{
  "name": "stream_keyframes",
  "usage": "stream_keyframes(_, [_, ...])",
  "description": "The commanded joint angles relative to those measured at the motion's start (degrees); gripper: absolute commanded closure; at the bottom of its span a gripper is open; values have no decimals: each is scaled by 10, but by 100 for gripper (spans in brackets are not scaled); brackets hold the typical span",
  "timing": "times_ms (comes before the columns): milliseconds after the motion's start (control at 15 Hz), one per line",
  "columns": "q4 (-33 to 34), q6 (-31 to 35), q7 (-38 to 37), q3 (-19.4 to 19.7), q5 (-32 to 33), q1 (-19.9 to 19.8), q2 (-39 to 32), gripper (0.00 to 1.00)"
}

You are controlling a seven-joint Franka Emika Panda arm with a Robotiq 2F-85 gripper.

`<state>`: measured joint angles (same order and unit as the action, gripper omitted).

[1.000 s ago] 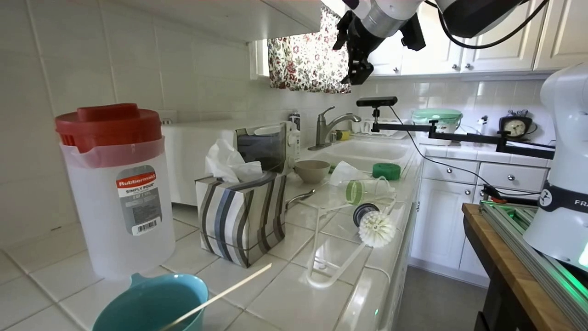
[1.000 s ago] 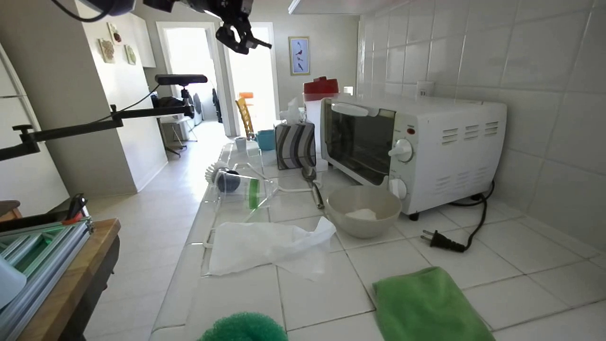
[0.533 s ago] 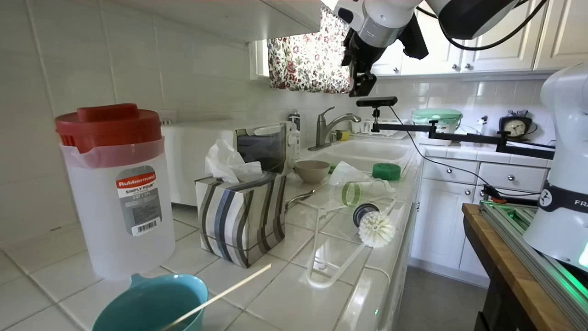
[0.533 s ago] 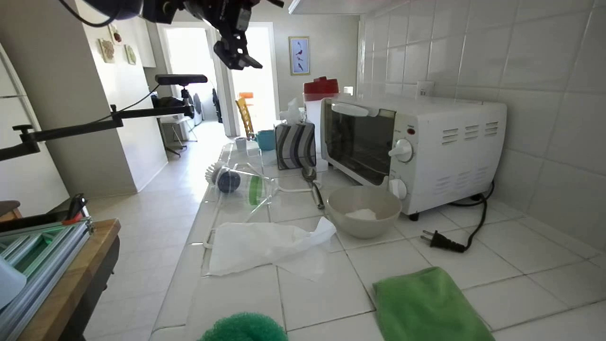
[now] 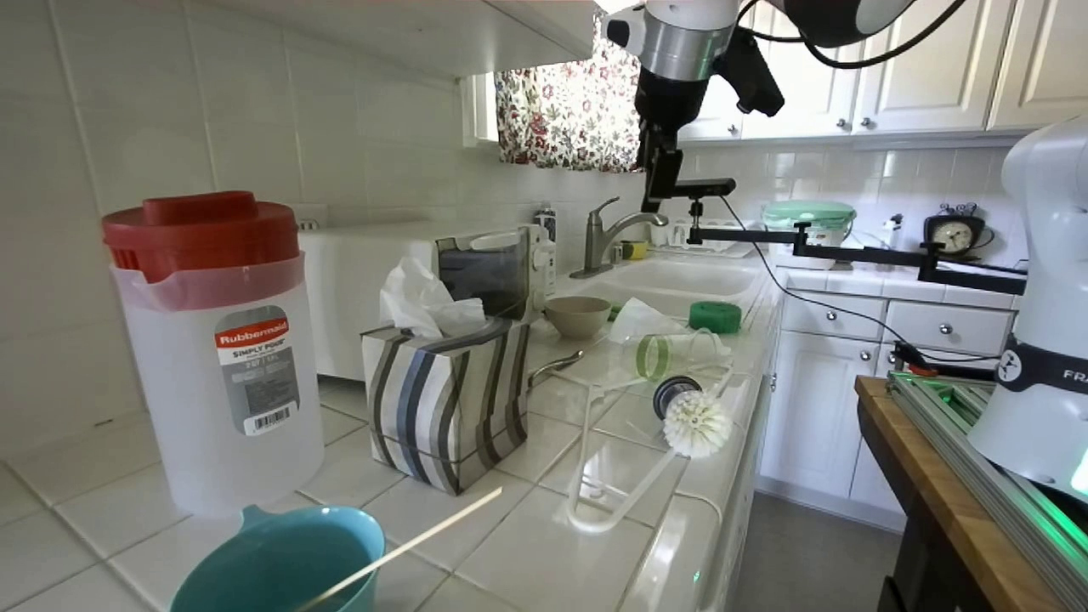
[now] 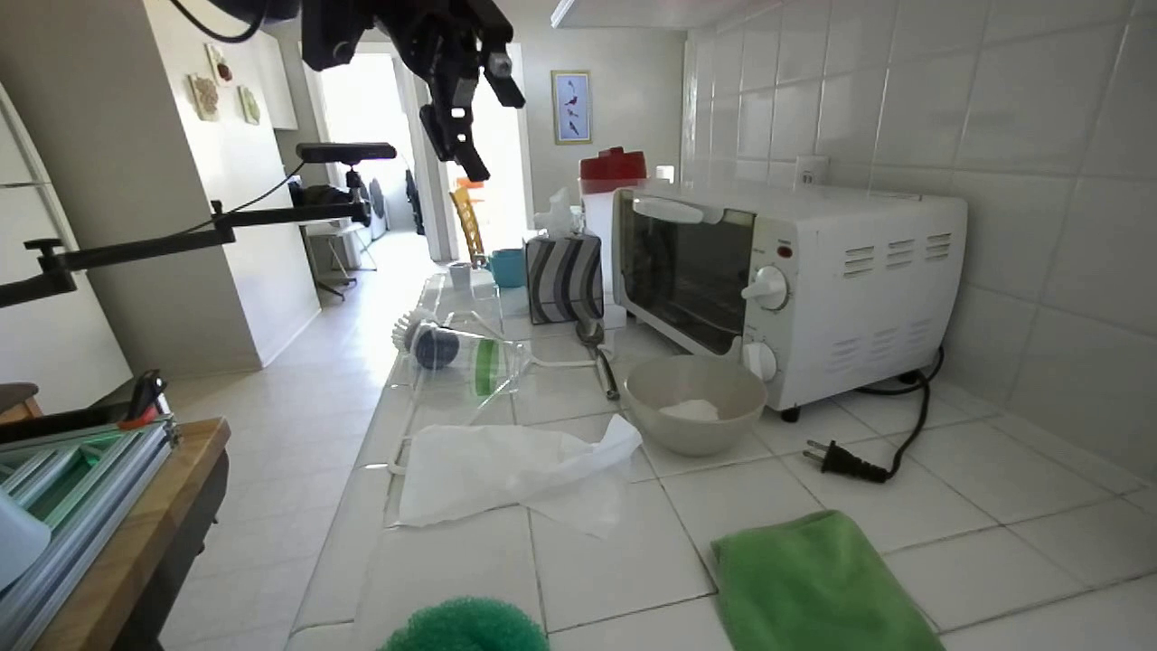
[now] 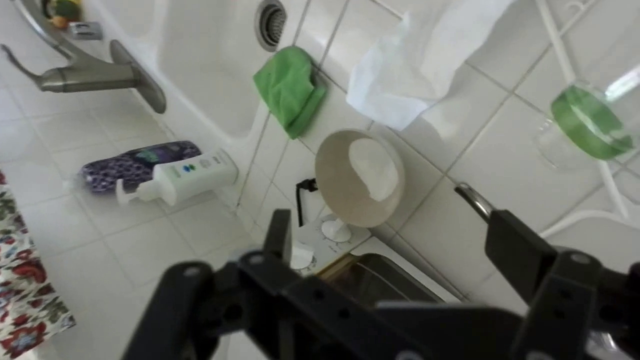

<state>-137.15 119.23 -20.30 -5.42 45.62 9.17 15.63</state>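
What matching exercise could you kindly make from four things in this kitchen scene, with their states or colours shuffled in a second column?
Column one
1. end effector
2. bowl
3. tissue box
4. teal cup

Column two
A. a thin stick reaches out over its rim
B. striped in grey, blue and white
C. open and holding nothing
D. beige, with something white inside

Right pairs
1-C
2-D
3-B
4-A
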Motion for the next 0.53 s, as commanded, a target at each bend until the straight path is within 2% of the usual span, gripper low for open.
stream_keyframes(0, [-4, 86, 30, 15, -94, -14, -13, 0])
stream_keyframes(133, [-15, 135, 64, 20, -157, -17, -27, 0])
stream_keyframes(267, [-22, 153, 127, 22, -230, -15, -41, 0])
stream_keyframes(400, [-24, 117, 195, 18, -282, -12, -54, 0])
stream_keyframes(467, [-24, 86, 212, 11, -279, -15, -56, 0])
